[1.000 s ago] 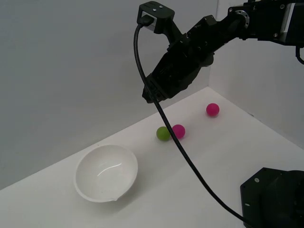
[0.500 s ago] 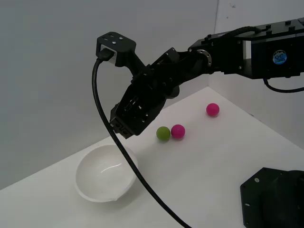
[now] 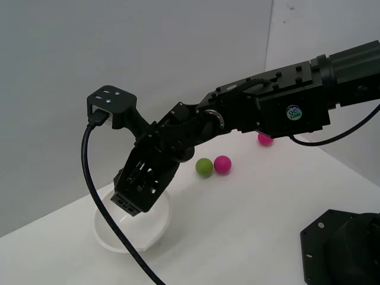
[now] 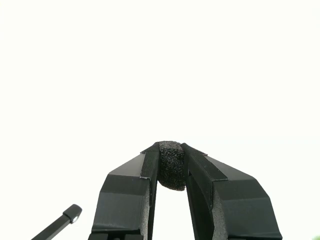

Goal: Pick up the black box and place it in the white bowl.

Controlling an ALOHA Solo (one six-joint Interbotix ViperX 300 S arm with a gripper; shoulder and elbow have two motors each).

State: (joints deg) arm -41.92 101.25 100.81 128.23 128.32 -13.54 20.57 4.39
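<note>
- While the arm is reaching out, the white bowl is sitting right beneath the gripper
- The gripper is pinching the black box between its fingertips
- Three balls are lying well behind it

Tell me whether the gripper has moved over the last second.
Yes. The gripper has swung toward the exterior view's left and down, from near the green ball to over the white bowl, with the black box clamped.
</note>
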